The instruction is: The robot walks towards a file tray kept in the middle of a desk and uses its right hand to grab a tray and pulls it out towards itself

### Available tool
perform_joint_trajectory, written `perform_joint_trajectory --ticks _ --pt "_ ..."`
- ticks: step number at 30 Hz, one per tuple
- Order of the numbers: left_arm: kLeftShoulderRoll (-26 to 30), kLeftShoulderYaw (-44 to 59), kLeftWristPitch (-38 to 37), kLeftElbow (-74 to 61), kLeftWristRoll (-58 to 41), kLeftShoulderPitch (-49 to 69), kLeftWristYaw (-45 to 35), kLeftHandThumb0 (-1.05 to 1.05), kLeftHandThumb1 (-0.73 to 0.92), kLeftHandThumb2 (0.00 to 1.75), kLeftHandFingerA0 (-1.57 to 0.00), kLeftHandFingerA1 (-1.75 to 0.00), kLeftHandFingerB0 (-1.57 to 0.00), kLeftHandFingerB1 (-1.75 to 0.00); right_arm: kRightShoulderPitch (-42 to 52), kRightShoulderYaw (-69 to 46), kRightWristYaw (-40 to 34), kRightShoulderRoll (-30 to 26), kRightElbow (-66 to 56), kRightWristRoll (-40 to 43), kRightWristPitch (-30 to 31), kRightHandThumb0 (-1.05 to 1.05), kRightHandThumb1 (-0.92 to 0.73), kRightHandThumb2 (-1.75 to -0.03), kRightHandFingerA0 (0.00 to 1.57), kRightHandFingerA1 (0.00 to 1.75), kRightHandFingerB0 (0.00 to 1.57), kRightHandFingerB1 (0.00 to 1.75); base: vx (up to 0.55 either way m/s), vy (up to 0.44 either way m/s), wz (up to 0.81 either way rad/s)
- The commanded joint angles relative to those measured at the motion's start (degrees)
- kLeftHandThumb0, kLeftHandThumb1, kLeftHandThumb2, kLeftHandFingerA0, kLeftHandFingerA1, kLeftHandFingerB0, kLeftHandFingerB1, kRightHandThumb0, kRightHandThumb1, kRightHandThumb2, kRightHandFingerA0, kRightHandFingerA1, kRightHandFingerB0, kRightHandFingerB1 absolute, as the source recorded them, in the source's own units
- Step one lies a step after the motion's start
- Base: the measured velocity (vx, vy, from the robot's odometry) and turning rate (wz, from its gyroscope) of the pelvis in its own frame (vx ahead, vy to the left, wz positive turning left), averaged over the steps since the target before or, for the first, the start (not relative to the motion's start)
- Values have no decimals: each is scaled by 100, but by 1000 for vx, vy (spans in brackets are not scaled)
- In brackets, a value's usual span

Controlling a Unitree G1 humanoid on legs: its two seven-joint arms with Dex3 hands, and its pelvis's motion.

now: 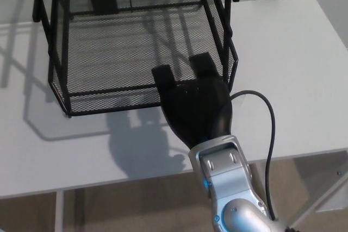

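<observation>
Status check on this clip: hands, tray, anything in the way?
Right hand over the front rim of the bottom tray, two fingers reaching inside, grip unconfirmed. Left hand not in view. Tray seated in the file rack. Desk ahead shows no obstruction.

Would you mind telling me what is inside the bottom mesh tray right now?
The bottom mesh tray shows only bare mesh and shadows; no papers visible. The right hand reaches over its front rim, hiding that front right corner.

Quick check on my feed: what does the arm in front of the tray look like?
Right hand: matte black, with thick blocky fingers. Silver-grey metallic forearm with recessed panels and a small blue light. A black cable loops along its side.
</observation>
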Motion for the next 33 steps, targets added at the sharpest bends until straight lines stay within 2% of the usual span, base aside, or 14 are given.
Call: perform_joint_trajectory --ticks 1,7,8,14,15,17,18,19,21,24,27,28,30,33 --pt "110 -8 -241 44 122 29 37 -30 49 63 -49 -47 -40 -43 -138 -75 5 -31 209 177 79 -91 -28 -62 0 54 7 51 0 0 0" --pt "89 -9 -288 43 145 69 92 -29 47 62 -51 -48 -41 -43 -365 -90 168 -79 404 209 55 -89 -30 -65 0 54 5 50 0 0 0" --pt "86 -23 -249 17 177 59 129 -29 47 63 -51 -48 -41 -43 -418 -106 112 -84 449 247 46 -36 9 -69 6 59 0 53 0 0 0" --pt "127 -31 -230 10 161 43 38 -29 48 62 -49 -47 -40 -43 -265 60 102 -14 350 248 110 -36 15 -66 6 60 0 53 0 0 0" --pt "125 -28 -220 -8 157 50 36 -30 47 63 -48 -48 -40 -43 -208 108 70 2 352 232 128 -93 -29 -63 0 57 7 57 0 0 0" --pt "129 -29 -283 29 179 50 55 -29 47 63 -50 -48 -40 -43 -67 265 91 2 383 160 165 -93 -31 -66 0 52 4 57 0 0 0" --pt "128 -30 -284 42 186 46 66 -29 47 63 -50 -47 -40 -43 -33 294 107 -5 369 165 166 -90 -39 -54 0 57 3 57 0 0 0" --pt "122 -29 -297 87 193 23 82 -28 47 62 -50 -48 -41 -43 35 340 125 -8 340 199 174 -91 -32 -66 0 54 4 57 0 0 0" --pt "113 -25 -343 197 194 -38 85 -29 47 62 -50 -48 -40 -43 121 378 148 -10 296 264 177 -90 -32 -66 0 53 4 56 0 0 0" --pt "117 -26 -303 105 216 -14 90 -30 47 63 -49 -48 -41 -44 348 441 -28 -53 246 353 166 -91 -33 -65 0 65 13 52 0 0 0" --pt "114 -29 -244 20 261 -4 150 -30 47 63 -51 -48 -41 -44 531 441 -251 -110 322 494 125 -91 -32 -65 0 63 14 50 0 0 0" --pt "115 -29 -221 -3 261 -3 147 -30 47 63 -51 -48 -41 -44 551 450 -237 -117 338 481 138 -91 -38 -54 0 62 12 49 0 0 0" --pt "116 -23 -168 -72 250 10 128 -29 47 63 -50 -48 -41 -44 638 465 -224 -141 324 498 153 -88 -36 -53 0 64 13 48 0 0 0" --pt "132 6 -131 -211 206 86 75 -30 47 63 -49 -49 -42 -44 872 514 -215 -202 178 523 144 -90 -30 -62 0 64 10 52 0 0 0"
